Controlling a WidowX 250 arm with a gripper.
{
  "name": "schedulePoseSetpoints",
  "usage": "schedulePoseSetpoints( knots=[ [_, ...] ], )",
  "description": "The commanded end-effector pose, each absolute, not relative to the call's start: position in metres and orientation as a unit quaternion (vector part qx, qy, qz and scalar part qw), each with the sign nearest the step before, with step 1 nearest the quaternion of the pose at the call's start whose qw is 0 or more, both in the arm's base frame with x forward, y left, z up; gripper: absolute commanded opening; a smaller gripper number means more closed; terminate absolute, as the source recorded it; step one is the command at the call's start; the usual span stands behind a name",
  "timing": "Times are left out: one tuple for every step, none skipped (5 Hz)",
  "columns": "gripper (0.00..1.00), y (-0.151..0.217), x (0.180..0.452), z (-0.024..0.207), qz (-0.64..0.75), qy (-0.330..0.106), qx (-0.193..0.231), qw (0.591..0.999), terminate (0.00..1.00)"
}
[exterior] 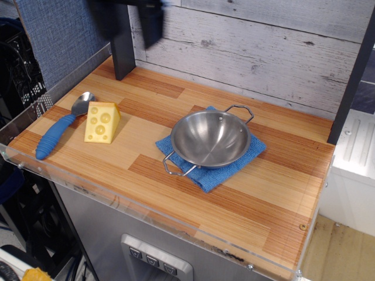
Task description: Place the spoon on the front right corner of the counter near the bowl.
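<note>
The spoon [57, 133] lies flat at the counter's [258, 199] front left, blue handle toward the front edge and silver head toward the back. The steel bowl [211, 139] stands upright mid-counter on a blue cloth [249, 153]. My gripper [128, 20] hangs high at the top left by the back wall, blurred by motion. It is well above and behind the spoon, open, with nothing between its fingers. One dark finger [151, 23] shows plainly. The other overlaps the dark post.
A yellow cheese wedge [102, 122] stands just right of the spoon's head. A dark post [122, 52] rises at the back left and another [351, 82] at the right edge. A clear acrylic rim [146, 212] edges the counter's front.
</note>
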State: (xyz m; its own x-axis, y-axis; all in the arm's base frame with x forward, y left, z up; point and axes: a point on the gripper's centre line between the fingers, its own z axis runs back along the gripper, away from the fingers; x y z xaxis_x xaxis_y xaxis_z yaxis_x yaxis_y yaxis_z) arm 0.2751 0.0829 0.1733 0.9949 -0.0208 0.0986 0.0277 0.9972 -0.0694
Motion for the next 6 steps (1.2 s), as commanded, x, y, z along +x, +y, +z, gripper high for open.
schedulePoseSetpoints(
  knots=[
    [1.0,0.177,0.26,0.143,0.08,-0.025,-0.01,0.996,0.0],
    [1.0,0.198,0.262,0.109,0.098,0.01,-0.003,0.995,0.0],
    [1.0,0.209,0.263,0.087,0.099,0.01,0.007,0.995,0.0],
    [1.0,0.209,0.26,0.074,0.089,0.011,0.017,0.996,0.0],
    [1.0,0.205,0.255,0.068,0.083,0.019,0.021,0.996,0.0],
    [1.0,0.205,0.248,0.062,0.079,0.032,0.024,0.996,0.0]
  ],
)
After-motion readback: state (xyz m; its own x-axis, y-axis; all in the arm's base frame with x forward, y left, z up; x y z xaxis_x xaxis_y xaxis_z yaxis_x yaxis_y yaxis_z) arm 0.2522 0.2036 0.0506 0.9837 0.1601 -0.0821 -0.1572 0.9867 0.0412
